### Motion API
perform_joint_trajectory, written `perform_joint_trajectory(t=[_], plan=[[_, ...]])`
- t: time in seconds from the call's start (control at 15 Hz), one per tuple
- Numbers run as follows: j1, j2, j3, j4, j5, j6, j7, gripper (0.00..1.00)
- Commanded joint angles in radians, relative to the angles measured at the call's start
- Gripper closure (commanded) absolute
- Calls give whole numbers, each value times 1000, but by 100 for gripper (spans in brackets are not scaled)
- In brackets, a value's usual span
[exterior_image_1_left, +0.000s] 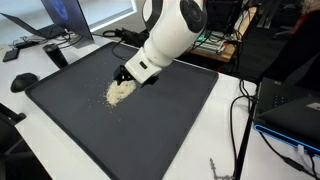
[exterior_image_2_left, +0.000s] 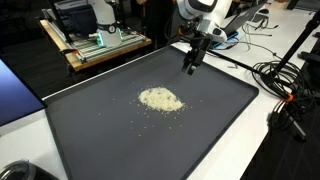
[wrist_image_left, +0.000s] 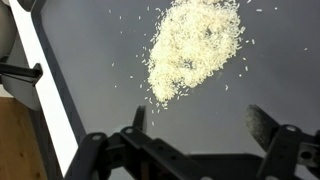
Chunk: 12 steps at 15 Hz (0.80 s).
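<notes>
Two fingers (exterior_image_2_left: 190, 67): mine, spread as wide as they go, with nothing between them and nothing held.

Fingers' place: over the dark mat (exterior_image_2_left: 100, 140), near the rice pile (exterior_image_2_left: 160, 99) but apart from it. In an exterior view they sit toward the mat's far edge (exterior_image_2_left: 215, 50), with the pile nearer the camera.

Fingers' pose: pointing down at the mat. I cannot tell whether the tips touch its surface.

Wrist view: both fingers (wrist_image_left: 260, 125) show at the bottom of the picture with a wide gap of bare mat (wrist_image_left: 100, 110) between them. The rice pile (wrist_image_left: 195, 50) lies ahead of that gap, in the upper part of the picture.

Rice pile: a loose, pale heap of grains lying flat on the mat, roughly at its middle in both exterior views (exterior_image_1_left: 120, 90).

Stray grains (wrist_image_left: 130, 75): thinly scattered around the heap, with more along its ragged lower edge.

Mat: dark grey with a raised rim, lying on the white desk (exterior_image_2_left: 290, 150).

Around the mat: black cables (exterior_image_2_left: 280, 80) on the desk at one side, a black mouse (exterior_image_1_left: 22, 82) at another corner, and a wooden rack of electronics (exterior_image_2_left: 100, 45) behind.
</notes>
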Motion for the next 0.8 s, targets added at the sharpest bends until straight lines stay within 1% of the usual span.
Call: perform_joint_trajectory(t=[0.0,0.2,0.73], plan=[[-21,90,28,124,56,-65,-127,0],[-15,139,23,188,78,-116,-182,0],[-4,222,33,314,116,-310,-330,0]])
